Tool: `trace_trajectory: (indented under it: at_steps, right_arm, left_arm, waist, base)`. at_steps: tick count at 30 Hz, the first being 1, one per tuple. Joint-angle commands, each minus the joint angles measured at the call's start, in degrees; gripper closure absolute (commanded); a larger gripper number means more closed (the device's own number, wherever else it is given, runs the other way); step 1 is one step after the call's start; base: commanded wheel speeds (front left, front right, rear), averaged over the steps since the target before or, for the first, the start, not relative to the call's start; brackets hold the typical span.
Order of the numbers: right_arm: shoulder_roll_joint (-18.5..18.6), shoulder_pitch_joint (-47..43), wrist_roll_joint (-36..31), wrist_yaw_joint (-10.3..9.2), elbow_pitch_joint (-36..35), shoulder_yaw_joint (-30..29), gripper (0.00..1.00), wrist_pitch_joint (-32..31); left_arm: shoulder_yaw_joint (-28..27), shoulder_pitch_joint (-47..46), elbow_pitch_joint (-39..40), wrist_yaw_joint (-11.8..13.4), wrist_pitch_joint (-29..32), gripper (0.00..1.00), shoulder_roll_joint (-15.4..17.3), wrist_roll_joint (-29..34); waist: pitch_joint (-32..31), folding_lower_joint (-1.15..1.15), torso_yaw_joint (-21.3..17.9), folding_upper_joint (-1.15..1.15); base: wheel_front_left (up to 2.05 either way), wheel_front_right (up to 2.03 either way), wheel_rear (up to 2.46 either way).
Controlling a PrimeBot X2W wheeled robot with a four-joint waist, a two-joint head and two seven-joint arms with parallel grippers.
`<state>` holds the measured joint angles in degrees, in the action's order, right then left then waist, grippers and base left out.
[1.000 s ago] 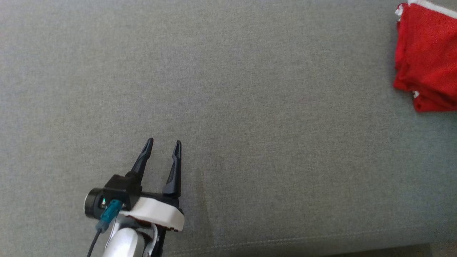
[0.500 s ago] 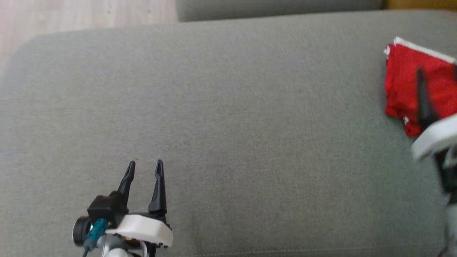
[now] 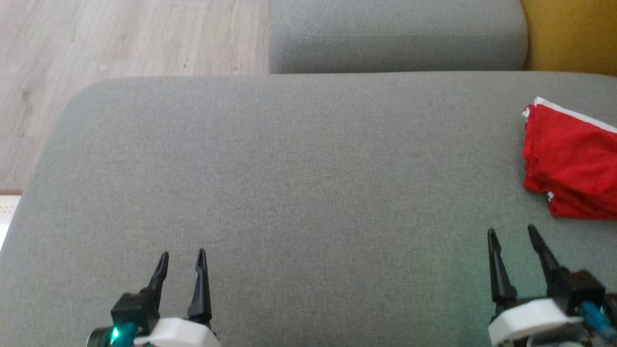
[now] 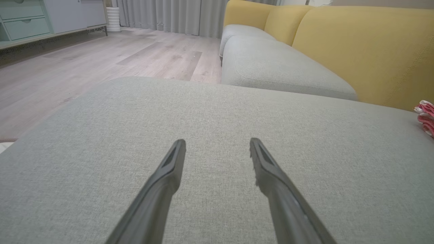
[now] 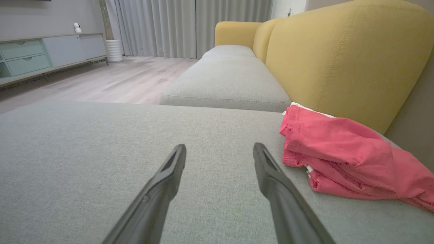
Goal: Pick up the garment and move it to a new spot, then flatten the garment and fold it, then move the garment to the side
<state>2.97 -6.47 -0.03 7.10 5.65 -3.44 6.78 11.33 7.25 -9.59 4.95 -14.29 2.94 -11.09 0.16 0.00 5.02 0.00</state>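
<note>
Red garment point(image 3: 569, 164) lies folded at the foot of the yellow sofa back point(image 3: 569, 33); left gripper point(image 3: 183, 253) and right gripper point(image 3: 511, 229) both wide, empty.
Soft, light, floppy; layers will likely slide apart, so I'd pinch the whole stack at the edge away from the sofa back.

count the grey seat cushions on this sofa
3. The large cushion nearest, with the red garment on its right end; a second cushion beyond it; a third cushion farther still, toward the curtains. More may lie out of frame.
</note>
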Motion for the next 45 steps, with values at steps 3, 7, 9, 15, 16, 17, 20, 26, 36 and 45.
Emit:
trace_trajectory:
  at_steps: [3, 7, 9, 15, 16, 17, 20, 26, 36, 45]
  right_arm:
    - [0.0, -0.1, -0.5, 0.39, 1.4, 0.2, 0.0, 4.1]
    - [-0.1, -0.3, 1.7, 0.39, 4.1, 0.4, 0.0, 5.9]
    - [-0.1, -0.1, 2.2, 0.39, 5.1, 0.5, 0.0, 6.3]
    - [-0.1, 0.6, 2.6, 0.39, 6.6, 0.2, 0.0, 7.2]
    - [-0.1, 0.7, 2.6, 0.39, 6.9, 0.2, 0.0, 7.3]
    - [-0.1, 0.8, 2.6, 0.39, 7.1, 0.0, 0.0, 7.4]
    - [-0.1, 1.0, 2.7, 0.39, 7.6, -0.4, 0.0, 7.7]
    - [-0.6, -1.4, 2.6, -0.01, 11.1, -1.4, 1.0, 6.9]
    - [-0.6, -0.6, 9.0, 0.02, 13.1, -1.6, 1.0, 5.1]
    - [-0.5, 0.2, 15.5, 0.05, 12.5, -1.5, 1.0, 3.9]
  left_arm:
    - [-2.4, -0.6, 1.5, -0.5, -0.7, 0.0, -0.1, 0.8]
    - [-2.3, -0.2, 1.5, -1.4, -0.7, 0.0, -0.1, 0.7]
    - [-2.3, -0.2, 1.3, -1.7, -0.7, 0.0, -0.1, 0.7]
    - [-2.3, -0.4, 0.9, -1.9, -0.7, 0.0, -0.1, 0.6]
    - [-2.2, -0.5, 0.9, -2.0, -0.7, 0.0, -0.1, 0.7]
    - [-2.3, -0.5, 0.8, -2.0, -0.7, 0.0, -0.1, 0.7]
    - [-2.3, -0.5, 0.7, -2.3, -0.7, 0.0, -0.1, 0.8]
    - [-0.6, 2.0, -2.8, -3.0, 0.2, 1.0, 0.0, 0.4]
    - [-1.4, 1.6, -4.5, -3.6, 1.3, 1.0, 0.3, -5.9]
    - [-2.3, 0.4, -4.7, -4.3, 2.5, 1.0, 0.5, -12.0]
  waist:
    - [-1.2, 0.0, -0.3, 0.0]
    - [-1.7, 0.0, -0.8, 0.0]
    - [-1.9, 0.0, -1.1, 0.0]
    - [-2.2, 0.0, -1.4, 0.0]
    - [-2.2, 0.0, -1.5, 0.0]
    - [-2.3, 0.0, -1.5, 0.0]
    - [-2.3, 0.0, -1.6, 0.0]
    - [-2.4, 0.0, -1.8, 0.0]
    - [-2.2, 0.0, -2.0, 0.0]
    - [-2.0, 0.0, -2.3, 0.0]
  base:
    - [0.0, 0.0, 0.0]
    - [0.0, 0.0, 0.0]
    - [0.0, 0.0, 0.0]
    - [0.0, 0.0, 0.0]
    - [0.0, 0.0, 0.0]
    - [0.0, 0.0, 0.0]
    - [0.0, 0.0, 0.0]
    - [0.0, 0.0, 0.0]
    - [0.0, 0.0, 0.0]
    - [0.0, 0.0, 0.0]
